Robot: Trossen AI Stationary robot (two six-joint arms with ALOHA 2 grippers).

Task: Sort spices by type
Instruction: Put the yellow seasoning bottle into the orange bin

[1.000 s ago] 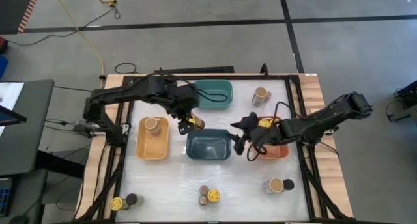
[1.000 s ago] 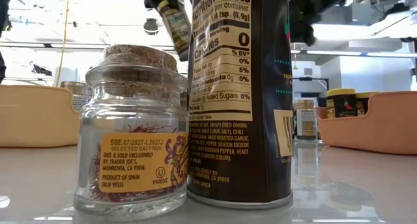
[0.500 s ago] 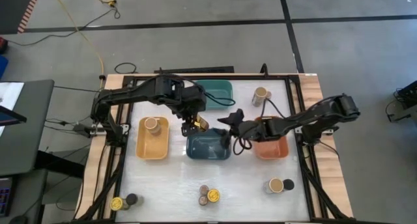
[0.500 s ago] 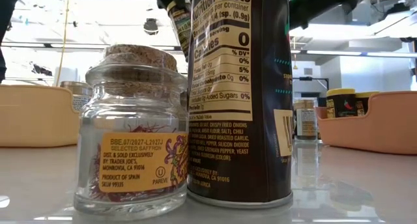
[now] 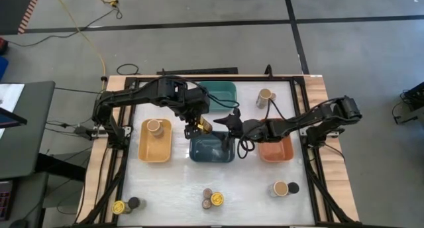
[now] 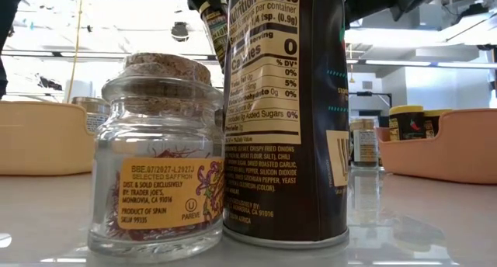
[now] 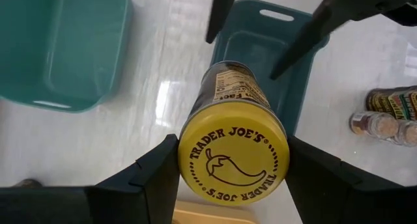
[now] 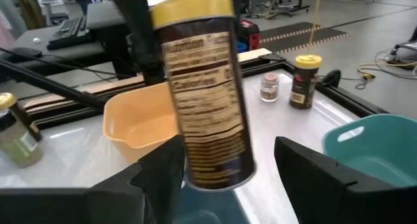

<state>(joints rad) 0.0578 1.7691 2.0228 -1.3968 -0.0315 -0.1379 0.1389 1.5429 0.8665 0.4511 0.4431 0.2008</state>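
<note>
Above the far edge of the dark-blue bin [image 5: 212, 148] at the middle of the worktop [image 5: 179, 188], the left gripper [image 5: 199, 125] holds a yellow-lidded spice jar [image 5: 203, 126]; its fingers [image 7: 146, 178] are clamped on the jar's sides just under the lid, as the left wrist view shows; the jar is tilted, lid toward the wrist camera and base toward the bin. The right gripper [image 5: 228, 119] reaches in from the other side and faces the same jar; its fingers [image 8: 313, 168] stand apart on either side of the jar's lower end, and whether they touch it cannot be told. Behind the dark-blue bin lies the teal bin [image 5: 218, 95]; the yellow bin [image 5: 154, 145] on the left holds one wide tan-topped jar [image 5: 154, 126]; the orange bin [image 5: 275, 148] sits on the right, partly under the right arm. Another tan-topped jar [image 5: 265, 97] stands near the far right corner; small groups of jars wait along the front edge: a pair at front left [image 5: 124, 205], a cluster at front centre [image 5: 212, 199], a pair at front right [image 5: 285, 188]. In the low view a cork-stoppered saffron jar [image 6: 159, 174] stands just beside a tall dark jar [image 6: 283, 112].
</note>
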